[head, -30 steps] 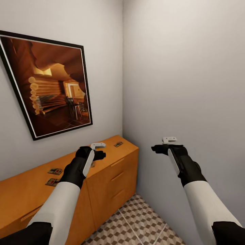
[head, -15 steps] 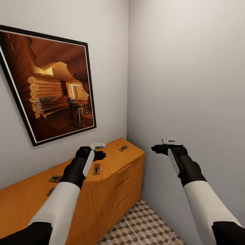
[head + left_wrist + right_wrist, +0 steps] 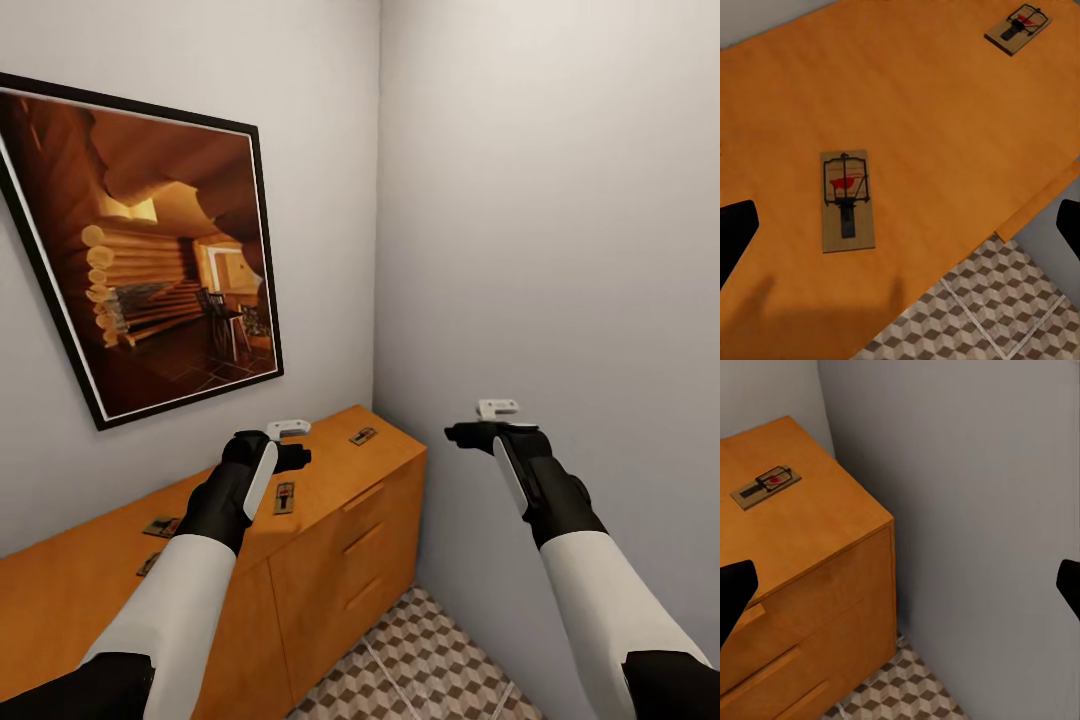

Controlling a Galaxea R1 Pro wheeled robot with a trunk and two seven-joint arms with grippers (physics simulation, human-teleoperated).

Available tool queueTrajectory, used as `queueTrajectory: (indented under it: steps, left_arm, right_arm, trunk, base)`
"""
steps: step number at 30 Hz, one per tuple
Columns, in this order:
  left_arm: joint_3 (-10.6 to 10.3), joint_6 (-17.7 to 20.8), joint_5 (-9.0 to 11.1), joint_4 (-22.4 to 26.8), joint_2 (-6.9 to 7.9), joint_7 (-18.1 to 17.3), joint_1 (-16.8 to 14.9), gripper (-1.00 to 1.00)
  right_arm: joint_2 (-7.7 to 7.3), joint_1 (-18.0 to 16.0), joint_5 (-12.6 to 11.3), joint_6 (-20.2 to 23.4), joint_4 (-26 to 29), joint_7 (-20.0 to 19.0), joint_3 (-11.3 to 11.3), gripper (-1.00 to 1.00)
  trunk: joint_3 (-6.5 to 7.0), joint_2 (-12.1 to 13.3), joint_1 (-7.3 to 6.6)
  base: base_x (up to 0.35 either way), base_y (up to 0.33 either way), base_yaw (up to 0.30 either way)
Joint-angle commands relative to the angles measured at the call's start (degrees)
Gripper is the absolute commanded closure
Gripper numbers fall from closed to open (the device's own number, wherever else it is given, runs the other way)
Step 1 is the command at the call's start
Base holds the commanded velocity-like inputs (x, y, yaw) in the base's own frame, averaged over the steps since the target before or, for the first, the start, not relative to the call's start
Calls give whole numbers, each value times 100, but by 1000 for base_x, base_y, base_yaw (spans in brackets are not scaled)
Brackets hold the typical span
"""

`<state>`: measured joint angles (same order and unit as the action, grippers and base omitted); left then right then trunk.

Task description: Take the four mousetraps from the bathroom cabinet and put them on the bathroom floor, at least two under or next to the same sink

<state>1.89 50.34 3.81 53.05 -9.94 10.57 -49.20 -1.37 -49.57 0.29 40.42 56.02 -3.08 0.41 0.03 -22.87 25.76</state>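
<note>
Several mousetraps lie flat on top of the orange-brown cabinet [image 3: 335,560]. One mousetrap [image 3: 363,436] is near its far right corner and another [image 3: 284,497] lies just below my left wrist. Two more [image 3: 162,526] [image 3: 148,564] sit further left, partly behind my left forearm. My left gripper [image 3: 288,456] hovers open above the cabinet top [image 3: 937,112], over a mousetrap [image 3: 847,199], with the corner trap [image 3: 1018,30] beyond it. My right gripper [image 3: 470,436] hangs open in the air to the right of the cabinet [image 3: 817,540]. Its wrist view takes in the corner mousetrap [image 3: 766,485].
A large framed picture [image 3: 150,250] hangs on the wall above the cabinet. A bare grey wall [image 3: 560,250] closes off the right side, leaving a narrow strip of cube-patterned bathroom floor [image 3: 420,650] between it and the cabinet's drawer fronts.
The whole head view shifted early on, so the cabinet and the picture now sit further right in it. Both arms keep the same pose, and nothing moved in the last half second.
</note>
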Motion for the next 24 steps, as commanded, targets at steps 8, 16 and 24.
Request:
queueTrajectory:
  steps: [8,16,24]
  left_arm:
    - [15,19,41,4,-5,33,-2,-100]
    - [13,19,41,4,-5,33,-2,-100]
    - [13,14,41,4,-5,34,-2,-100]
  right_arm:
    - [-4,0,4,-18,6,-25,9,-100]
    - [-4,0,6,-25,6,-26,11,-100]
    - [-4,0,6,-26,6,-26,13,-100]
  trunk:
    - [-3,-5,2]
    - [-3,-5,2]
    - [-3,-5,2]
  base:
    - [0,0,0]
    - [3,0,0]
    - [175,0,0]
